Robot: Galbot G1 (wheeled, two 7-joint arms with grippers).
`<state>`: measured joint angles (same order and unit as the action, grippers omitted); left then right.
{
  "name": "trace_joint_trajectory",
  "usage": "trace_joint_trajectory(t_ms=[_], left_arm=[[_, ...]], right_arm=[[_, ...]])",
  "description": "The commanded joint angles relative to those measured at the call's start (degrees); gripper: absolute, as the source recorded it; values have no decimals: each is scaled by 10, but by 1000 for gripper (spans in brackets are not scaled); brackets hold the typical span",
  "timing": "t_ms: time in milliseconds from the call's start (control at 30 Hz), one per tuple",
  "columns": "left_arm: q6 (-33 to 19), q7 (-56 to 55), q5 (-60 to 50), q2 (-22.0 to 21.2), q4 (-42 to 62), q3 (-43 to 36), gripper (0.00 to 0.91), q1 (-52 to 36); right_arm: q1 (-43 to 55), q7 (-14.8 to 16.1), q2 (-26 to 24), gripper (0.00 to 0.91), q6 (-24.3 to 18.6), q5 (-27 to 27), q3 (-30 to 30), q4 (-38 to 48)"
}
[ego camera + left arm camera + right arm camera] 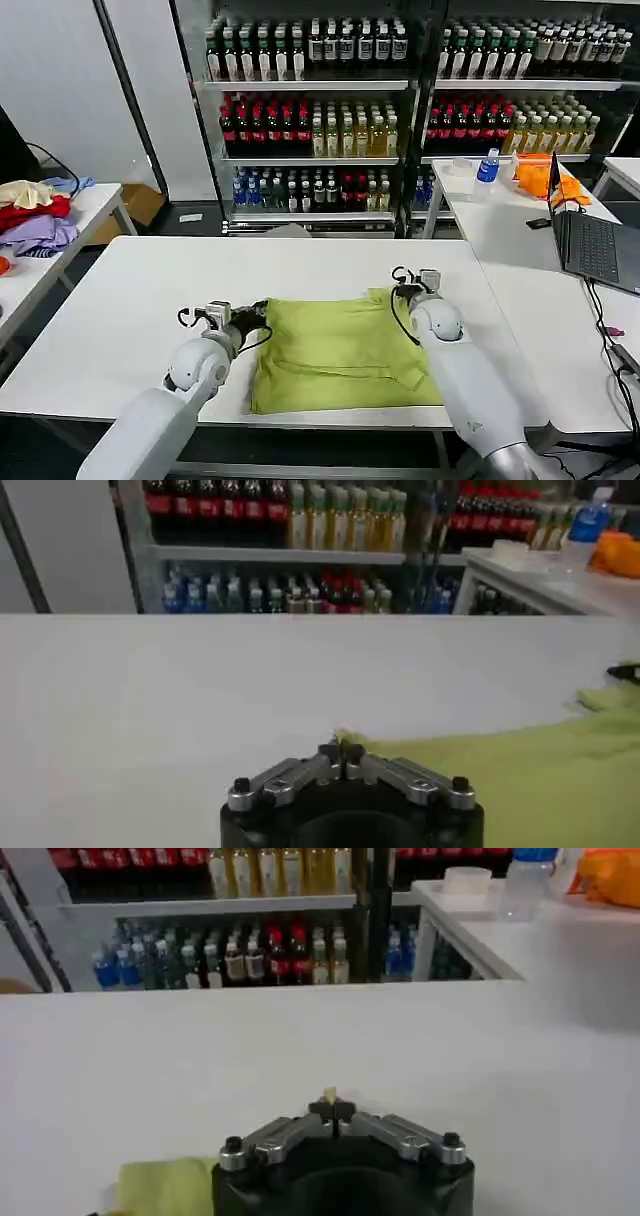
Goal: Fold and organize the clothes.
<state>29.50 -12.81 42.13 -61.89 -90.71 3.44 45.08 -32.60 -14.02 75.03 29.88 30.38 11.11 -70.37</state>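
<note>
Yellow-green T-shirt (340,350) lying partly folded on white table (130,310), left gripper (262,312) pinched tight on the shirt's far left corner, right gripper (396,290) pinched tight on its far right corner, bottle shelves (310,110) behind, laptop (590,240) on side table.

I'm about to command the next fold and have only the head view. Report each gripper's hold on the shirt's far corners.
Observer: The left gripper is shut on the T-shirt; the left wrist view shows its corner pinched between the closed fingertips.
Operator: Now the right.
Observer: The right gripper is shut too, with a small bit of yellow-green fabric poking out past its tips.
Operator: Check the table ahead of both.
Observer: Both wrist views show bare white table beyond the fingertips, up to its far edge.
</note>
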Motion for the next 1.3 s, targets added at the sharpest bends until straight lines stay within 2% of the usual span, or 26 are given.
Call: trace_joint_trajectory(t_ms=[33, 200, 233, 267, 300, 533, 733, 900, 933, 967, 1000, 1033, 1300], left_arm=[[-5, 1, 11, 11, -47, 11, 20, 15], [-5, 4, 11, 19, -58, 9, 50, 21], [-4, 2, 1, 16, -51, 7, 262, 18], [-4, 1, -17, 12, -35, 1, 635, 12], [-4, -3, -32, 7, -18, -4, 907, 5], [0, -10, -134, -33, 71, -43, 907, -35], [13, -10, -144, -52, 90, -53, 907, -45], [28, -8, -135, -51, 88, -55, 897, -42], [34, -7, -128, -48, 84, -54, 494, -41], [35, -8, -122, -48, 82, -54, 202, -40], [35, -8, -115, -45, 79, -54, 111, -39], [35, -7, -115, -43, 77, -55, 40, -38], [30, 0, -88, -28, 63, -53, 20, -33]], right_arm=[[-31, -3, -27, 0, -5, 25, 6, -105], [-56, -1, -49, 0, -4, 29, 9, -144], [-55, -1, -50, 0, -6, 27, 8, -139], [-52, -1, -49, 0, -8, 22, 6, -127], [-49, -1, -48, 0, -12, 18, 3, -117], [-33, 6, -37, 0, -25, 0, -9, -71], [-32, 8, -34, 0, -24, 0, -10, -67], [-27, 8, -32, 0, -22, 0, -11, -66], [-26, 8, -32, 0, -22, 0, -11, -65], [-24, 8, -32, 0, -22, 1, -11, -64], [-22, 8, -31, 0, -22, 1, -12, -63], [-19, 8, -31, 0, -22, 1, -12, -62], [-12, 7, -26, 0, -21, 1, -14, -57]])
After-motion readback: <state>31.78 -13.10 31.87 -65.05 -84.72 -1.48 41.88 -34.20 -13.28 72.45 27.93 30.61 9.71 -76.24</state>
